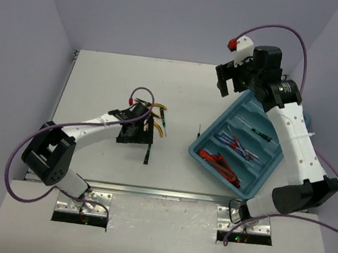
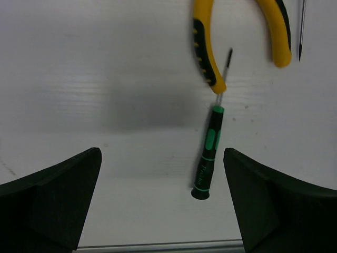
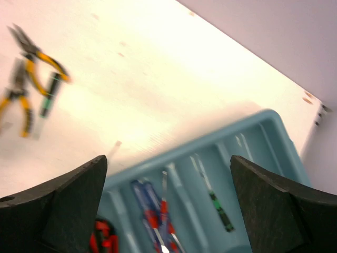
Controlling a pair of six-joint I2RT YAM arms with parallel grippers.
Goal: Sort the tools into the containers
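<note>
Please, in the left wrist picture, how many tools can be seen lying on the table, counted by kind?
Yellow-handled pliers: 1
Black-green screwdriver: 1
Thin dark shaft, handle out of view: 1
Total: 3

The left arm (image 1: pixel 96 124) and the right arm (image 1: pixel 294 132) have white shells and black joints. A purple cable (image 1: pixel 278 26) runs along each. The 2 fingers (image 2: pixel 50 203) are matte black.
</note>
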